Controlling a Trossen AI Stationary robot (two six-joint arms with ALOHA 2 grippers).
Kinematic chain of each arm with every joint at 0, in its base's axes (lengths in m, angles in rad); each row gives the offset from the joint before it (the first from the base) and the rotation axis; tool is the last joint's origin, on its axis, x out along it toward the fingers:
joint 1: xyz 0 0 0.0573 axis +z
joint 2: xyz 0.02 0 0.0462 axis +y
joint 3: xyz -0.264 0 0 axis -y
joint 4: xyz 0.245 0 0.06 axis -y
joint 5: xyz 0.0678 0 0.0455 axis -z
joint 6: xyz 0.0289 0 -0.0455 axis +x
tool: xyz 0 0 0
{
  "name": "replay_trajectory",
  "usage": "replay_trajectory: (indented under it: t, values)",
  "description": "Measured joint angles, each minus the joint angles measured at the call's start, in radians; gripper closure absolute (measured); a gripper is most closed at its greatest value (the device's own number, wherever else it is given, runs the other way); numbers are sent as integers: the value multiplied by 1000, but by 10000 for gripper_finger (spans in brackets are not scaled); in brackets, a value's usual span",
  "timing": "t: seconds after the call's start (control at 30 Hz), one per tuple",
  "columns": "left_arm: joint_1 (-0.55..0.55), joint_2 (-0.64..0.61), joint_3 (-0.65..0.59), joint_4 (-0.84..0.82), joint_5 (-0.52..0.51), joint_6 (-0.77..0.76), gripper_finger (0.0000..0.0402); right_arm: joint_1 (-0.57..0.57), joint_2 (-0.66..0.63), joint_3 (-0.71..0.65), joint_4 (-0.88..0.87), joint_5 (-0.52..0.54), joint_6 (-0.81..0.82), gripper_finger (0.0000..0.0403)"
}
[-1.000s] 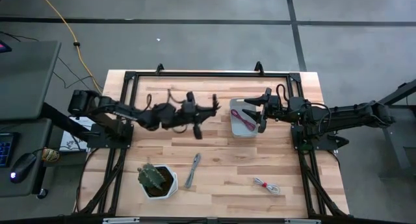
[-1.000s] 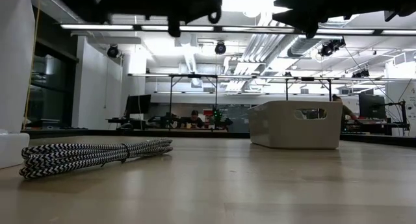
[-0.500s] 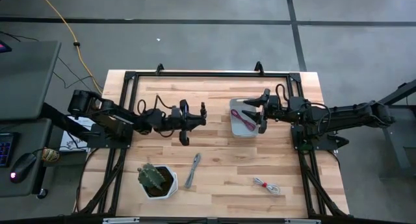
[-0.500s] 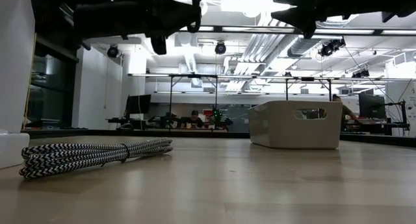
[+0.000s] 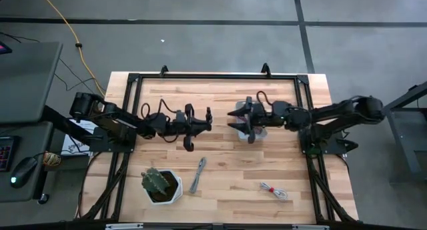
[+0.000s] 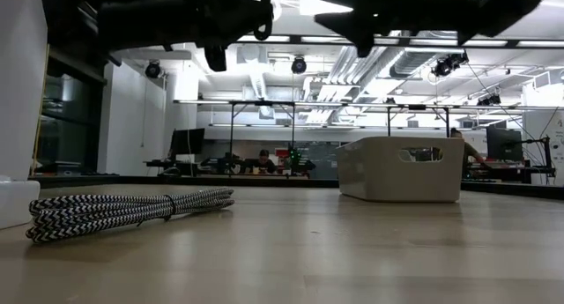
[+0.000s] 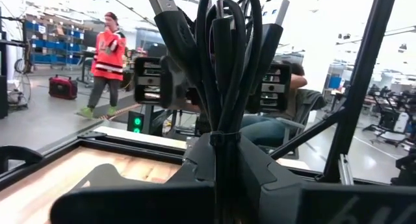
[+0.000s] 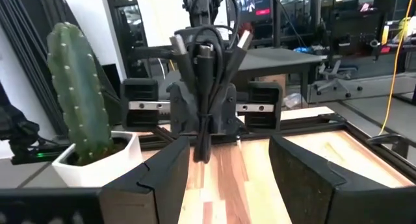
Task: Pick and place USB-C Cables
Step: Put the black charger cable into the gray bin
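The left gripper (image 5: 199, 122) is clenched on the black cable (image 8: 205, 87), holding the bundle upright above the tabletop (image 5: 220, 165) left of centre, presumably to hand it across. The right gripper (image 5: 241, 121), fingers spread, faces it from just over the pale tray (image 6: 401, 167) (its contents mostly hidden here). The grey cable (image 5: 198, 175) and the whitish-red cable (image 5: 273, 190) lie nearer, beside a potted cactus (image 5: 160, 183); nothing stands between the grippers.

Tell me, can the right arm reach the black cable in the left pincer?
Probably yes: the open right pincer faces the black cable, gripped upright by the left pincer, with only open space between them.
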Motion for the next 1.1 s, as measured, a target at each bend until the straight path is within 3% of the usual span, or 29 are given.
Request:
replay_trajectory:
  t: [0.67, 1.1]
  values:
    - [-3, 0, 2, -39, 0, -60, 401, 0, 284, 253, -2, -64, -34, 199]
    - [-3, 0, 43, -143, 0, -55, 401, 2, 336, 319, -2, -105, -57, 199]
